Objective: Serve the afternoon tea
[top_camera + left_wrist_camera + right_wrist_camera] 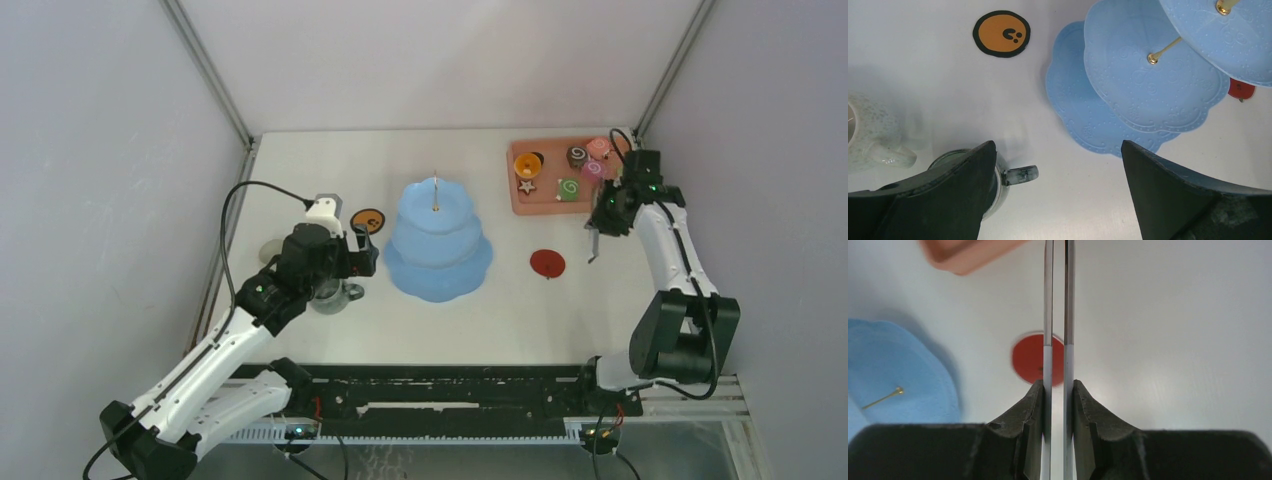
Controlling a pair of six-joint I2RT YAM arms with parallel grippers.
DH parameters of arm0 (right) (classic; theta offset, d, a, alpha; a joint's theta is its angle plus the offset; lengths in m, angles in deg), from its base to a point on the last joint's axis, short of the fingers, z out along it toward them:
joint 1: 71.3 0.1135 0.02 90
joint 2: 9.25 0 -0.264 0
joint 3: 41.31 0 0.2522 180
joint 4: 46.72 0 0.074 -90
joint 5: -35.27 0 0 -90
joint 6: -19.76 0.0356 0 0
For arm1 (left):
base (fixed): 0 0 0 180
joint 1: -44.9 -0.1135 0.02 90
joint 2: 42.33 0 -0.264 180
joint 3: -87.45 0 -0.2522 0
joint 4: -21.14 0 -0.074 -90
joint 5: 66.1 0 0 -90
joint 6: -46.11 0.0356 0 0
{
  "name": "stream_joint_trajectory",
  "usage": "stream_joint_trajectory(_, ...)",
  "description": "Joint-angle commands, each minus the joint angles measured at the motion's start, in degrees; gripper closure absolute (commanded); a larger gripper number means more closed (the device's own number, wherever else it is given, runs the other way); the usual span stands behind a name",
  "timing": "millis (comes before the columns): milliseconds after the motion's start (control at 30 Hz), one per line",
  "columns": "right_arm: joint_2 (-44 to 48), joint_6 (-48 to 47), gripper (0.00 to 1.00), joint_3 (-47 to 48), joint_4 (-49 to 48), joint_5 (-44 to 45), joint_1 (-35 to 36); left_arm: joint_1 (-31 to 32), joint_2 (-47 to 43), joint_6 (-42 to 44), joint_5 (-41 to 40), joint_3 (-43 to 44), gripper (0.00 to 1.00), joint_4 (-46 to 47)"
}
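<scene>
The small colourful toy pastries (569,189) (swirl rolls, a star cookie and an orange tart) lie on the salmon-pink rectangular tray (540,203) at the far right of the white counter (300,170). They look light and probably smooth-skinned. Each is best pinched across its middle, since a squeeze near an edge could make it pop out or roll.

The right hand (1058,390) is clenched on the long metal tongs (1048,315), whose thin blades lie close together. It hangs beside the tray's near right corner, and nothing shows between the blades where they are visible.

The light blue three-tier cake stand (437,255) stands mid-counter. It looks stiff, its tiers are bare, and a slim gold rod runs up the centre. The lower tiers are wider than the upper ones, so their rims stick out past the tier above.

The left hand (1057,150) is fully released. One finger sits over the grey-green speckled mug (1020,175), whose handle points toward the stand. The mug looks glazed, hard, heavier than the toys and likely slippery, so the wall at the rim seems the safer hold. The white speckled mug (873,135) sits just beside it and crowds a grasp from that side.

A round orange coaster with a black rim (368,220) lies between the mugs and the stand. A round red coaster (547,263) lies between the stand and the tongs.
</scene>
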Motion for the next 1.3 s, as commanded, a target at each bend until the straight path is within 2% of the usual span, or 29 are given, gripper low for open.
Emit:
stream_joint_trajectory(0, 3.89, 0.55, 1.0, -4.05, -3.29, -0.96, -3.01, 0.19, -0.21, -0.5, 1.26, 1.33, 0.0, 2.29)
stream_joint_trajectory(300, -0.08, 0.39, 1.0, -3.73, -5.71, -5.78, -3.0, 0.16, -0.27, -0.94, 1.18, 1.11, 0.0, 2.43)
stream_joint_trajectory(633, -4.15, 2.06, 1.0, -2.48, -8.48, -15.02, -1.3, 0.19, 0.19, -0.95, 1.37, 1.58, 0.0, 2.27)
stream_joint_trajectory(967, -1.57, 1.83, 1.0, -1.28, -5.74, -7.97, -0.42, 0.15, -0.23, -0.98, 0.97, 1.33, 0.0, 1.93)
stream_joint_trajectory(1100, 0.13, 0.83, 0.92, -1.28, -1.54, -3.5, 1.5, 0.16, 0.66, -0.93, 1.51, 1.48, 0.0, 1.97)
stream_joint_trajectory(1267, 1.65, 0.92, 0.75, -1.28, -1.02, -2.05, 5.04, 0.15, 0.62, -1.2, 1.91, 1.24, 0.0, 2.52)
